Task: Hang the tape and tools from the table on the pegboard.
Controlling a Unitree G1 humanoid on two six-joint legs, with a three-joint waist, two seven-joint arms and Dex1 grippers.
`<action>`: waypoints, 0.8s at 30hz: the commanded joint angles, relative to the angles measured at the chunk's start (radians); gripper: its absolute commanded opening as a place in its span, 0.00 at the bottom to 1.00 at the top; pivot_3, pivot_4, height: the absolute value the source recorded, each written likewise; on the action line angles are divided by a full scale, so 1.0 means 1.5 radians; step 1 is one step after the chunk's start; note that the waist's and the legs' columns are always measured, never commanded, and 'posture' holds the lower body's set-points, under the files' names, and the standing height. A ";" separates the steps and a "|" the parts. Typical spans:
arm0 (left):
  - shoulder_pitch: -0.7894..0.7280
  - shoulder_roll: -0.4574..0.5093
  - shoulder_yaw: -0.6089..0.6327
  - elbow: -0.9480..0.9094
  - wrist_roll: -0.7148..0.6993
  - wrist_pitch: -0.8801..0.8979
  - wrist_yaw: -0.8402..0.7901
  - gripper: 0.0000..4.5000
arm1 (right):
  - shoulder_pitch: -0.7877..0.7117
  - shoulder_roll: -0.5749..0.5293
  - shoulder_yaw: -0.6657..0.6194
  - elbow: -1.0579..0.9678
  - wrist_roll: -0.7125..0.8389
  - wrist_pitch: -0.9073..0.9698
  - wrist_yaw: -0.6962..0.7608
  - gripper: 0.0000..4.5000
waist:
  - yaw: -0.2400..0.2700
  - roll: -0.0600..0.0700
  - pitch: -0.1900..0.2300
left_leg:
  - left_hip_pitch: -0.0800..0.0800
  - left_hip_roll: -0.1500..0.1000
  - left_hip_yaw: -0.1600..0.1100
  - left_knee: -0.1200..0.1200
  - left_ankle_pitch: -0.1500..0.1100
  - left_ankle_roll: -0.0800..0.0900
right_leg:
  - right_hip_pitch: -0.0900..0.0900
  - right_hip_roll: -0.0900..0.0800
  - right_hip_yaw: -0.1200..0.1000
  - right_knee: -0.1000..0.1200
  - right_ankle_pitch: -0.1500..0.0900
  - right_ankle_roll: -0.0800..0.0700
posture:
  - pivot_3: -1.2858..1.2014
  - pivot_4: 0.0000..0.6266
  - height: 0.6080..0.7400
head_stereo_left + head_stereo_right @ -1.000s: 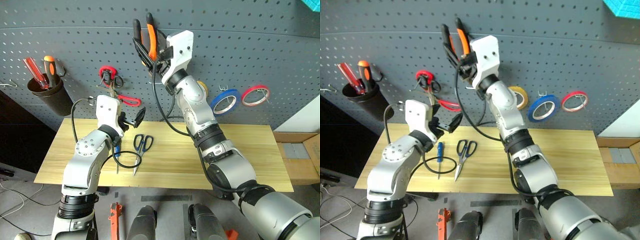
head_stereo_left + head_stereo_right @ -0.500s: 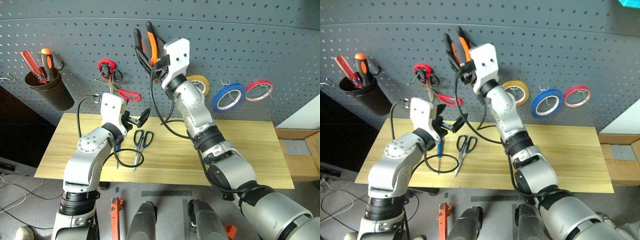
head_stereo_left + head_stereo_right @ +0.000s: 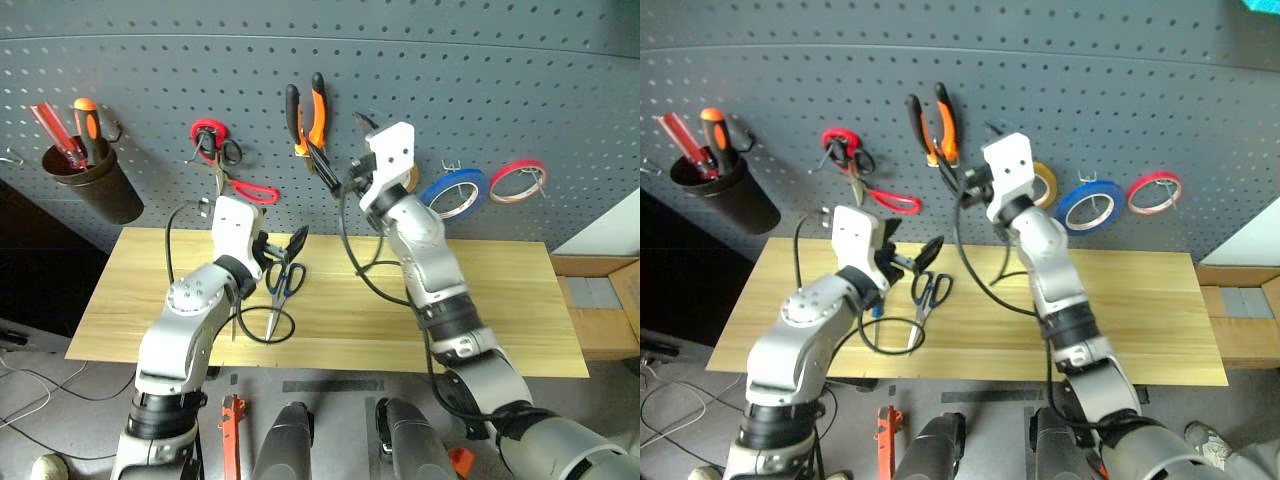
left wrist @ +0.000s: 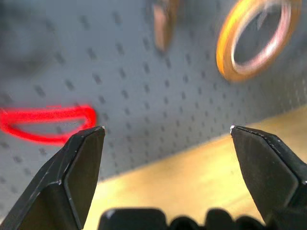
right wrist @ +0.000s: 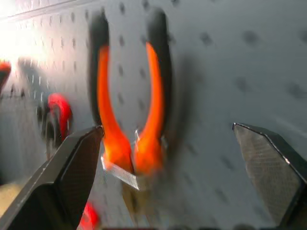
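Note:
The orange-and-black pliers (image 3: pixel 305 115) hang handles up on the dark grey pegboard (image 3: pixel 480 90); the right wrist view shows them (image 5: pixel 129 110) just ahead of the fingers. My right gripper (image 3: pixel 342 150) is open a little to their right and below, holding nothing. Over the light wooden table (image 3: pixel 500 300), my left gripper (image 3: pixel 283 248) is open just above the dark-handled scissors (image 3: pixel 283 280), which lie flat. The blue tape (image 3: pixel 455 193) hangs on a hook. A bit of the blue screwdriver handle (image 3: pixel 878 310) peeks out from behind my left arm.
On the pegboard are a black cup (image 3: pixel 92 185) holding orange and red screwdrivers, red-handled snips (image 3: pixel 232 170), a yellow roll (image 4: pixel 254 38) partly behind my right hand, and a red roll (image 3: pixel 518 180). A black cable loop (image 3: pixel 262 328) hangs from my left arm over the table near the scissors.
My right gripper opened and let go of the pliers, which now hang on the pegboard, then dropped back down and to the right. My left gripper sank slightly toward the scissors.

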 commanded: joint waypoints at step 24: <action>0.149 -0.084 -0.050 0.188 0.199 -0.023 0.175 1.00 | 0.377 -0.311 0.158 -0.342 0.080 0.001 0.399 0.99 | -0.032 -0.006 0.027 | 0.004 0.000 0.002 0.002 -0.002 0.005 | 0.004 0.000 0.000 0.001 -0.001 0.001 | 0.50 0.61 1.00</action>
